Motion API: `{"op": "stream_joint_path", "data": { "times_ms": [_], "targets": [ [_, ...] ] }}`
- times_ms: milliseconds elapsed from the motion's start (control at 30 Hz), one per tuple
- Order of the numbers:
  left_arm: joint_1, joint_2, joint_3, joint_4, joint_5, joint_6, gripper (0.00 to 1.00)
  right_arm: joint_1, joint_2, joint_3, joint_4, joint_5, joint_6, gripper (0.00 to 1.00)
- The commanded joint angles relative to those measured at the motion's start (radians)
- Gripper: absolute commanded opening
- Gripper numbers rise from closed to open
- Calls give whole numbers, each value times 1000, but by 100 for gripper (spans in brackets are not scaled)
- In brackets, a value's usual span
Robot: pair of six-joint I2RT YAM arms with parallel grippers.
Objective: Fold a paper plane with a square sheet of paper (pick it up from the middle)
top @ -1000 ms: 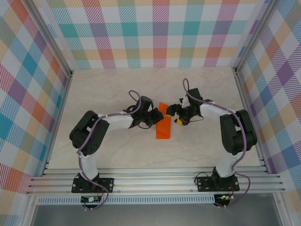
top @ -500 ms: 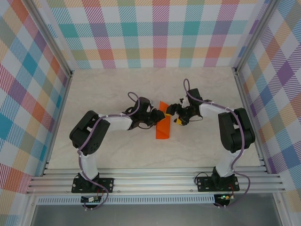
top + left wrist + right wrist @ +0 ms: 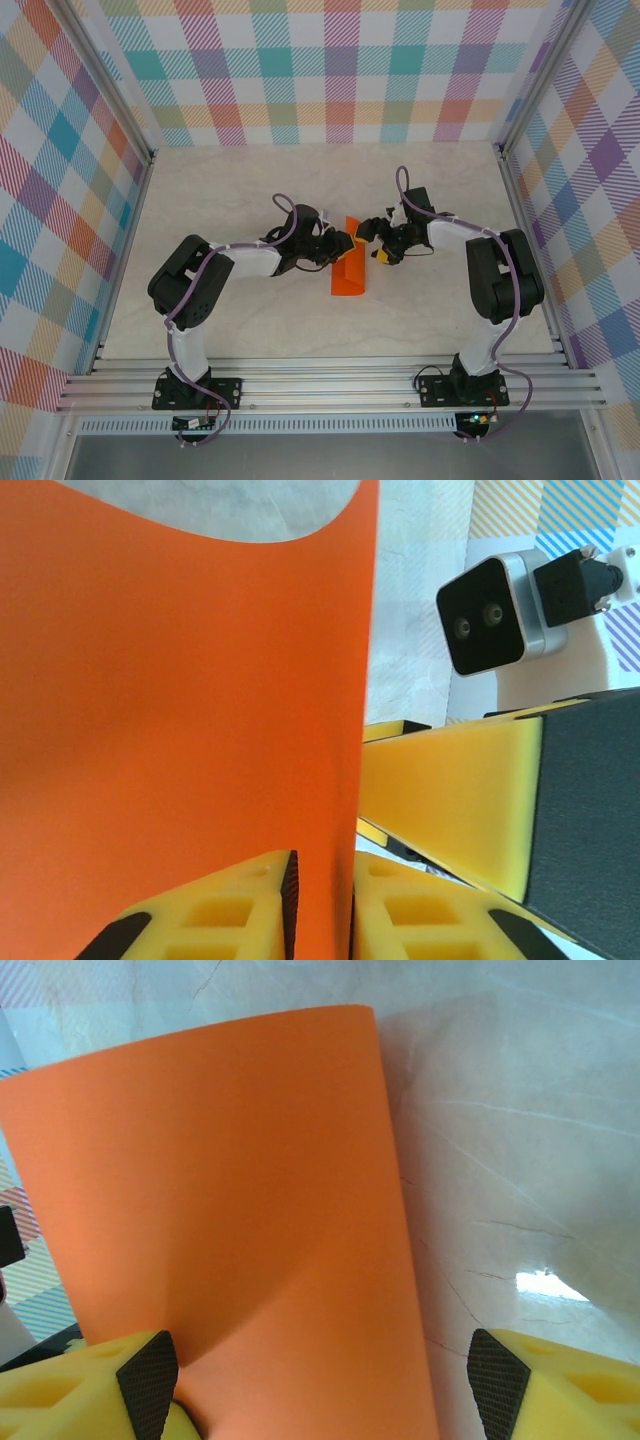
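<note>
1. Pinched almost together, the left fingers point(image 3: 262, 905) grip one edge of the square sheet of paper point(image 3: 180, 710), which stands up between their yellow pads. The right fingers point(image 3: 560, 1385) are spread wide and clamp nothing. The sheet runs up between them and lies against one pad.
2. Over the pale marbled surface point(image 3: 220, 190) reach the left arm point(image 3: 200, 285) and the right arm point(image 3: 500, 275), which bend inward and meet near its middle.
3. Seen from above, the orange sheet sits between the two arm tips. Its far end is raised at the fingers, its near end is low by the surface, and its face bows in a gentle curve.
4. Beside the sheet's edge, the left wrist view shows the grey wrist camera point(image 3: 490, 615) of the right arm.
</note>
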Motion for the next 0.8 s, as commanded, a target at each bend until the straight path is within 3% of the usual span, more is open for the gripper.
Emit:
{"op": "stream_joint_path", "data": {
  "times_ms": [0, 200, 400, 767],
  "targets": [
    [10, -34, -14, -55, -10, 36, 24, -3, -13, -7, -12, -43, -37, 79],
    [11, -72, -27, -132, -33, 86, 24, -3, 11, 8, -63, -54, -83, 76],
    [10, -68, -17, -181, -48, 114, 16, 0, 34, 18, -102, -48, -117, 70],
    [13, -11, 130, -376, -83, 254, 13, 25, 28, 18, -155, -45, -182, 68]
  ]
}}
